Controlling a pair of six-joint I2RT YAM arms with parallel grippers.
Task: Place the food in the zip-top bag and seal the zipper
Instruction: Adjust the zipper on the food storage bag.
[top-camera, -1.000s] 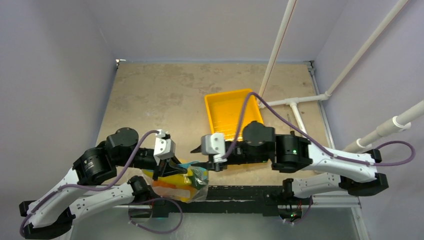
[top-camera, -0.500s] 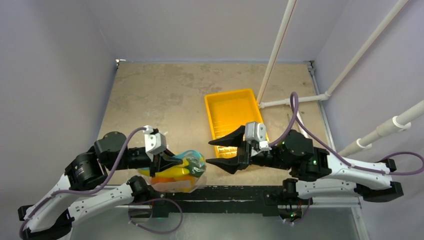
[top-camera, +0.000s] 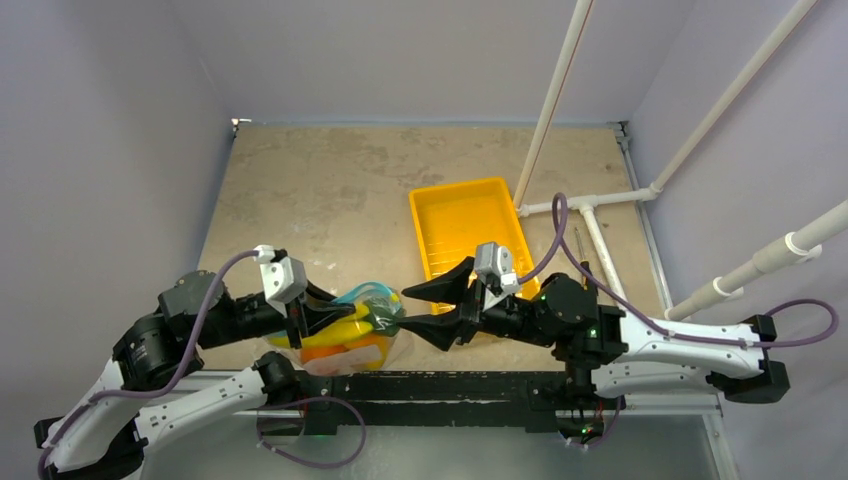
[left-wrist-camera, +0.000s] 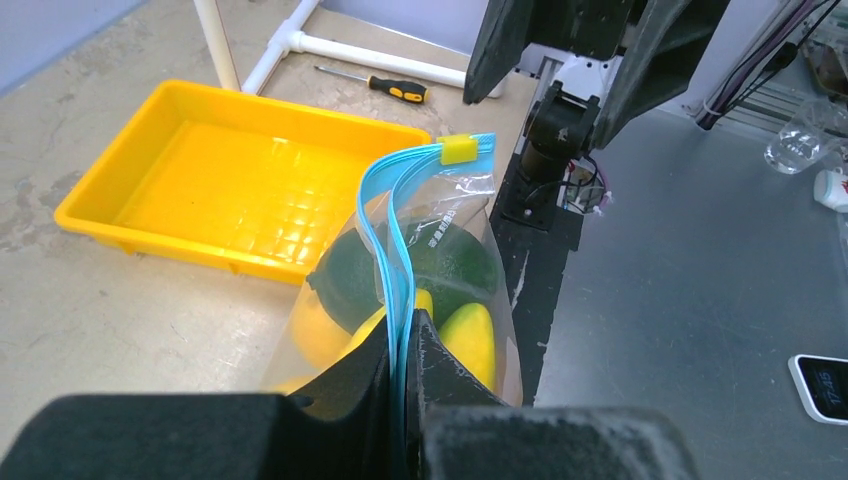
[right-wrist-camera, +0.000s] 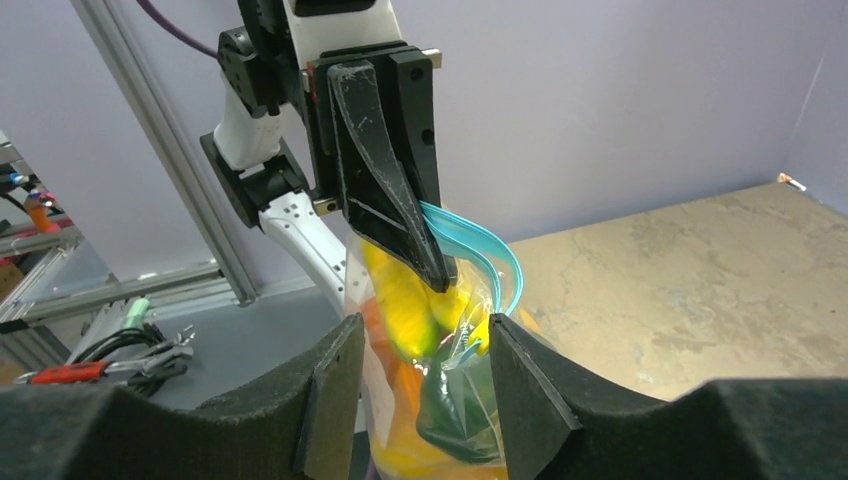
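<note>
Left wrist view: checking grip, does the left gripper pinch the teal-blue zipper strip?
Yes, the left gripper clamps the teal-blue zipper strip.

Left hand (left-wrist-camera: 404, 345) clamped, right hand (right-wrist-camera: 422, 340) agape.

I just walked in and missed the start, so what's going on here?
The left gripper is shut on the zipper, holding up the bag with the food inside. The right gripper is open at the bag's other end. The zipper does not look sealed yet.

Food (left-wrist-camera: 440, 265) in zip-top bag (left-wrist-camera: 468, 210); tray (left-wrist-camera: 200, 250) behind, rightward; screwdriver (left-wrist-camera: 395, 88) right of tray.
</note>
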